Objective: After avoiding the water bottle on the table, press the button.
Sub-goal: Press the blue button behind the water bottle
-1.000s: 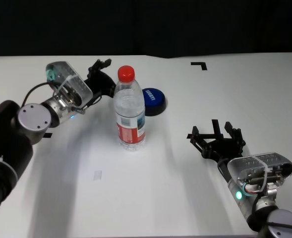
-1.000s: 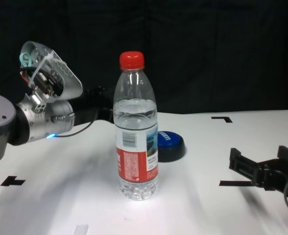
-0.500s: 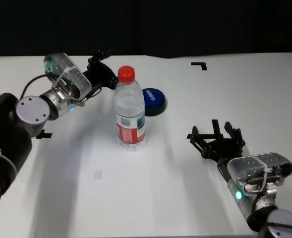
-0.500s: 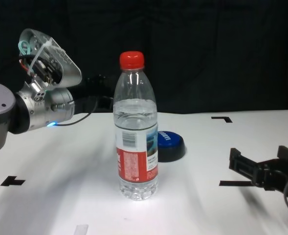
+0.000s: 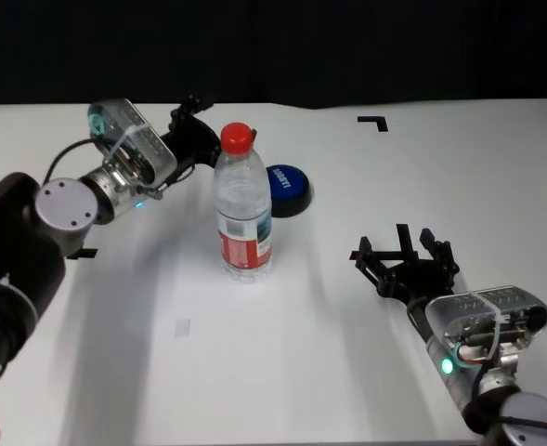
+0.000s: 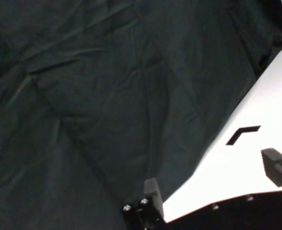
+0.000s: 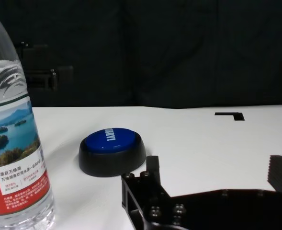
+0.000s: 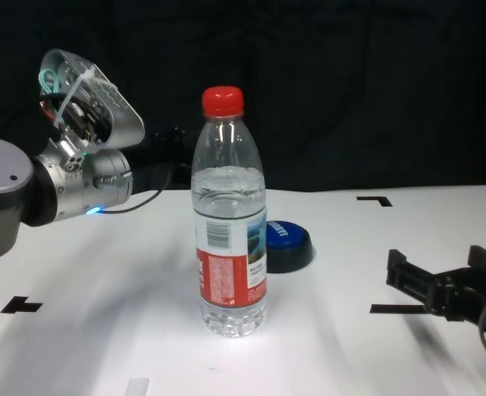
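Water bottle (image 5: 244,209): upright mid-table (image 5: 282,353), red cap on.

Button (image 5: 287,189): blue dome on black base, resting on the table just behind the bottle at its 1 o'clock, partly hidden by it.

My left gripper (image 5: 196,130): raised above the table at the bottle's 11 o'clock, level with the cap, fingers spread, holding nothing. The button lies at its 4 o'clock, beyond the bottle's neck.

My right gripper (image 5: 405,253): low over the table at the bottle's 3 o'clock, well apart, fingers spread and empty.
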Motion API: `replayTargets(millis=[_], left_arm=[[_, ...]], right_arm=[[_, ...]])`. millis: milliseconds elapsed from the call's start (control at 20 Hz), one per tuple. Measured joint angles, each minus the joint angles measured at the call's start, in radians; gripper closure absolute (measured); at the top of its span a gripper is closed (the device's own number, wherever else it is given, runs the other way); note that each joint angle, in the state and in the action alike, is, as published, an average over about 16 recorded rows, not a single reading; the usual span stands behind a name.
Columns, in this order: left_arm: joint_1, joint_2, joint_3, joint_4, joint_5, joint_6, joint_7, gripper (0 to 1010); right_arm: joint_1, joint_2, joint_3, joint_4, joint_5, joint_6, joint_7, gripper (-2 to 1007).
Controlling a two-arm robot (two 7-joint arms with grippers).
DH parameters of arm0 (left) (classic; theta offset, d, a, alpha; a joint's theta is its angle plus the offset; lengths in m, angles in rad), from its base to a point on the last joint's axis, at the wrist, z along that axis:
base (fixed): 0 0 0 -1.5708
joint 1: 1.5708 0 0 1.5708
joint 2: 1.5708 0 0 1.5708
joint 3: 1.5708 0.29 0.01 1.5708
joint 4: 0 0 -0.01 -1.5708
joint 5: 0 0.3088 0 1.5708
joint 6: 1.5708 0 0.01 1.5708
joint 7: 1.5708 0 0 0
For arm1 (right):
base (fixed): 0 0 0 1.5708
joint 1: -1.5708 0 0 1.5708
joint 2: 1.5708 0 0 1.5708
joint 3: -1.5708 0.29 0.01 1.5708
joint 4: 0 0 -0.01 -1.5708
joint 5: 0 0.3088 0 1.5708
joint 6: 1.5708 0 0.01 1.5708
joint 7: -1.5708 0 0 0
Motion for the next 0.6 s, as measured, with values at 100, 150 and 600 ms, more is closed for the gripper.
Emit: replayTargets(millis=[100,150,600], left_arm=[[-0.004,-0.003,0.002,0.009,0.001,-0.005,-0.002,7],[-0.006,-0.005,0.002,0.013,0.002,-0.007,-0.003,7],[-0.009,-0.012,0.008,0.03,0.007,-0.016,-0.011,7]], right_arm=[[0.0,0.0,0.0,0.0,0.0,0.0,0.0,2],[0.0,0.0,0.0,0.0,0.0,0.0,0.0,2],[0.0,0.0,0.0,0.0,0.0,0.0,0.0,2]])
